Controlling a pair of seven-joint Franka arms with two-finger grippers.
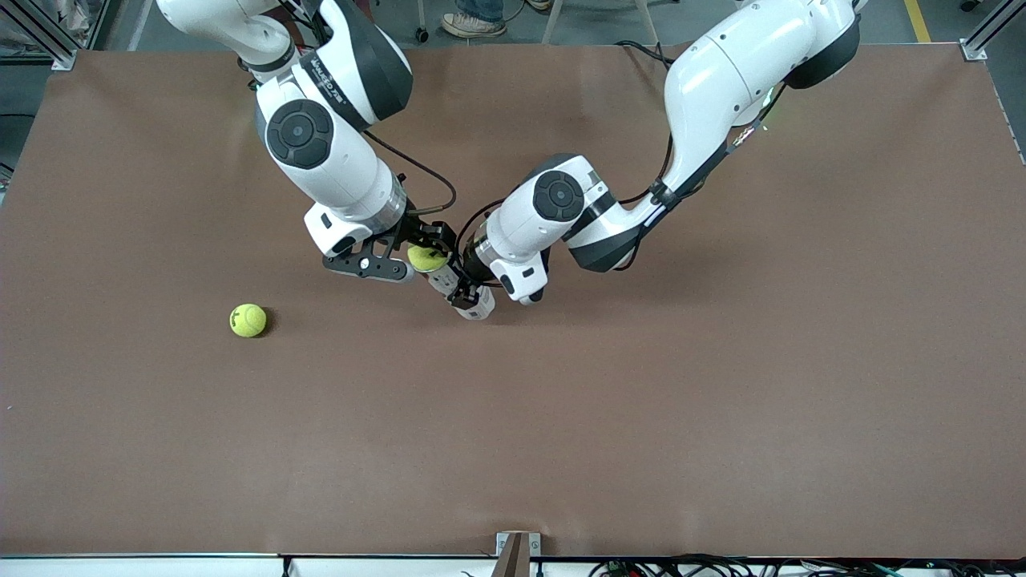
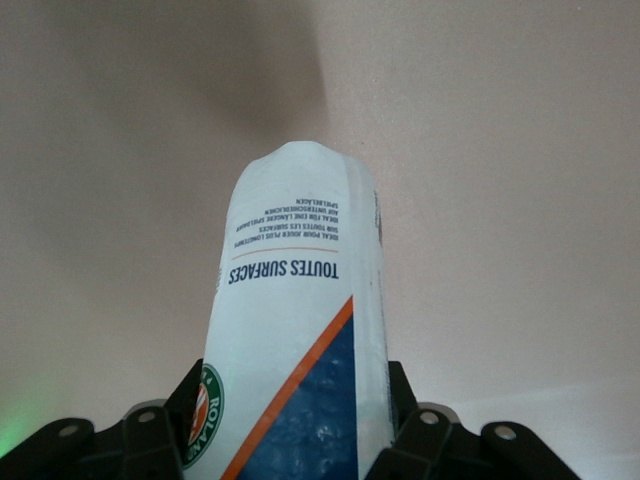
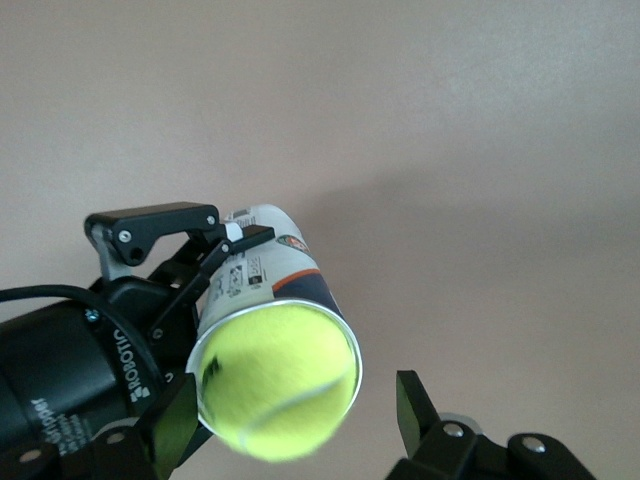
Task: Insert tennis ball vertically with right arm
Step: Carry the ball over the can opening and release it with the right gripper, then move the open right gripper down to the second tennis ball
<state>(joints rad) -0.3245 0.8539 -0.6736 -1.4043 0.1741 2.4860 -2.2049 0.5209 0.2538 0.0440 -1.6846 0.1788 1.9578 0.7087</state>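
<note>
A white and blue tennis ball can (image 2: 295, 330) is held tilted above the table, and my left gripper (image 2: 295, 405) is shut on its body. A yellow tennis ball (image 3: 280, 380) sits in the can's open mouth (image 3: 345, 340). My right gripper (image 3: 297, 405) stands open around the ball, with a clear gap between the ball and one finger (image 3: 415, 400). In the front view the ball (image 1: 426, 258) shows between the right gripper's fingers (image 1: 377, 264), with the can (image 1: 471, 303) below it and the left gripper (image 1: 458, 280) on the can.
A second tennis ball (image 1: 248, 320) lies on the brown table (image 1: 641, 401), toward the right arm's end and nearer to the front camera than the grippers. Both arms meet over the middle of the table.
</note>
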